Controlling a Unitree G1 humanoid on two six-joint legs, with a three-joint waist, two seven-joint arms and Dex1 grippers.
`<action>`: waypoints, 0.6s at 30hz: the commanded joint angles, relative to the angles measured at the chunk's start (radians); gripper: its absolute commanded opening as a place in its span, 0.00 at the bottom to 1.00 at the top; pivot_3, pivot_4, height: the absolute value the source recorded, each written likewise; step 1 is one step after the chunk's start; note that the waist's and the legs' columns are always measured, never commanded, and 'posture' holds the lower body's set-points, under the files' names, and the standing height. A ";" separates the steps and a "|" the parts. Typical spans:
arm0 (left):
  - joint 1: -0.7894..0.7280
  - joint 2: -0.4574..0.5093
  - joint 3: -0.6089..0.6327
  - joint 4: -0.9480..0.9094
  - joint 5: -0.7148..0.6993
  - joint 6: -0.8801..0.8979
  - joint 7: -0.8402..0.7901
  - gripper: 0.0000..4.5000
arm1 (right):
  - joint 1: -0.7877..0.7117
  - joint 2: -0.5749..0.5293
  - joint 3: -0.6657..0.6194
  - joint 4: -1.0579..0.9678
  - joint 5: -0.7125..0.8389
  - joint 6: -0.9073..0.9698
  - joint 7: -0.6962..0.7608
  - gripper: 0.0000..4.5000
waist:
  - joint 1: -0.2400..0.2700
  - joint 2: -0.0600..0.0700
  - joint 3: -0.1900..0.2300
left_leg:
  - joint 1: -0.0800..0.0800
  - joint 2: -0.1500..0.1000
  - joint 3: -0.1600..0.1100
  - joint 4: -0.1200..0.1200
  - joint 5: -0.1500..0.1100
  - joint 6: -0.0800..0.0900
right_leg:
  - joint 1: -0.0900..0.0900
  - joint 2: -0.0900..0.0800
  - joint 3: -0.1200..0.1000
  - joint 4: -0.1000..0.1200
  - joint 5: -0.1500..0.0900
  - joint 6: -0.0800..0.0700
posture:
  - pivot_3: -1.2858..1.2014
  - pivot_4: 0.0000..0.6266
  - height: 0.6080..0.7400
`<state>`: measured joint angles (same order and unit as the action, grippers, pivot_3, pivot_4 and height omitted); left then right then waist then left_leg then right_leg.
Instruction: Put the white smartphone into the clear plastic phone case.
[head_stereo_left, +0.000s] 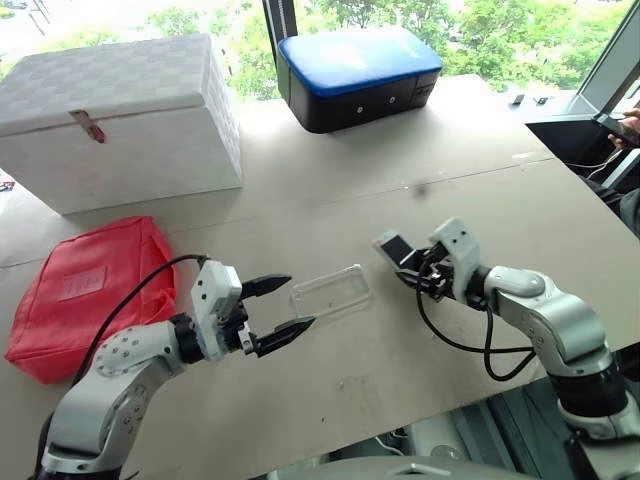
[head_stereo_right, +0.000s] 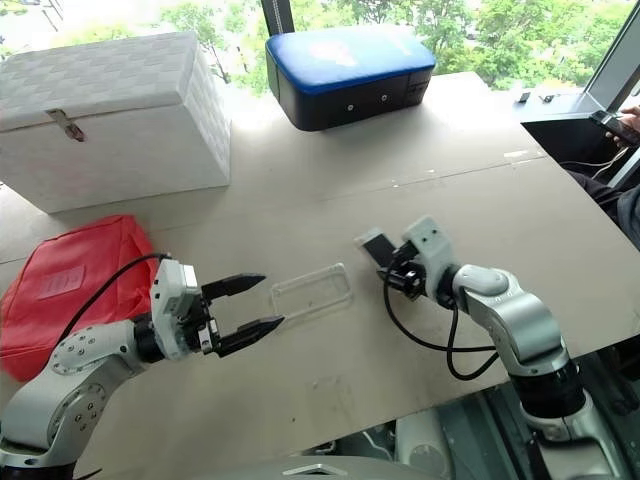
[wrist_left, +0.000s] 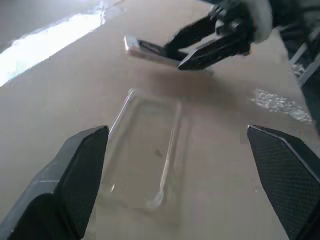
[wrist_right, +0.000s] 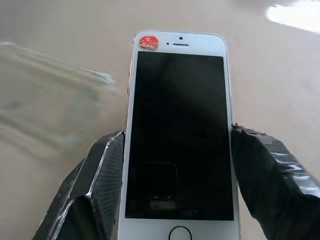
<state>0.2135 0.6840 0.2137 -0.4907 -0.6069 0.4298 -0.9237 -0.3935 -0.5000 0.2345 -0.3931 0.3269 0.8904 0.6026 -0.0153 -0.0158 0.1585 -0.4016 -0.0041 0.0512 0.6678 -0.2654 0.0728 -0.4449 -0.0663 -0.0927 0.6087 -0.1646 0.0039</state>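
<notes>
The clear plastic phone case (head_stereo_left: 331, 291) lies flat on the tan table (head_stereo_left: 330, 190), open side up. My left gripper (head_stereo_left: 300, 302) hovers just left of it, jaws wide open and empty. In the left wrist view the case (wrist_left: 145, 150) sits between and beyond the two fingers (wrist_left: 75, 175). My right gripper (head_stereo_left: 412, 264) is to the case's right, down at the table, shut on the white smartphone (head_stereo_left: 394, 247) by its long edges. In the right wrist view the smartphone (wrist_right: 180, 135) faces screen up with a red sticker at its top corner, and the case (wrist_right: 45, 115) is a blur beside it.
A white box (head_stereo_left: 120, 115) stands at the back left, with a red pouch (head_stereo_left: 85, 290) in front of it beside my left arm. At the back centre is a blue-topped black case (head_stereo_left: 355, 75). A person's hand (head_stereo_left: 622, 128) holds a device at the far right.
</notes>
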 joint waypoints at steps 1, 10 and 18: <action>0.034 0.002 0.034 -0.020 0.025 -0.066 -0.008 1.00 | -0.148 -0.102 0.215 0.068 -0.139 -0.215 0.214 0.62 | 0.004 0.001 0.002 | -0.001 0.000 0.000 0.000 0.000 0.000 | -0.001 0.001 -0.001 0.000 -0.001 -0.001 | 0.52 0.24 1.00; 0.178 -0.036 0.089 -0.090 0.039 -0.109 0.041 1.00 | -0.376 -0.106 0.415 0.344 -0.323 -0.601 0.510 0.62 | 0.009 0.000 0.004 | -0.009 -0.002 -0.001 0.005 0.002 -0.005 | -0.003 -0.004 -0.004 -0.004 -0.001 -0.002 | 0.52 0.24 1.00; 0.246 -0.070 0.108 -0.092 0.049 -0.158 0.056 1.00 | -0.417 -0.067 0.423 0.412 -0.370 -0.706 0.643 0.62 | 0.018 0.000 0.004 | -0.009 -0.002 -0.003 0.005 0.002 -0.005 | -0.003 -0.005 -0.006 -0.002 -0.001 -0.002 | 0.52 0.24 1.00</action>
<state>0.4589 0.6182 0.2939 -0.5630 -0.5481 0.2965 -0.8704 -0.7980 -0.5752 0.6528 0.0239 -0.0351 0.2071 1.2063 0.0026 -0.0160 0.1626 -0.4109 -0.0056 0.0472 0.6728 -0.2630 0.0674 -0.4481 -0.0708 -0.0994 0.6068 -0.1661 0.0019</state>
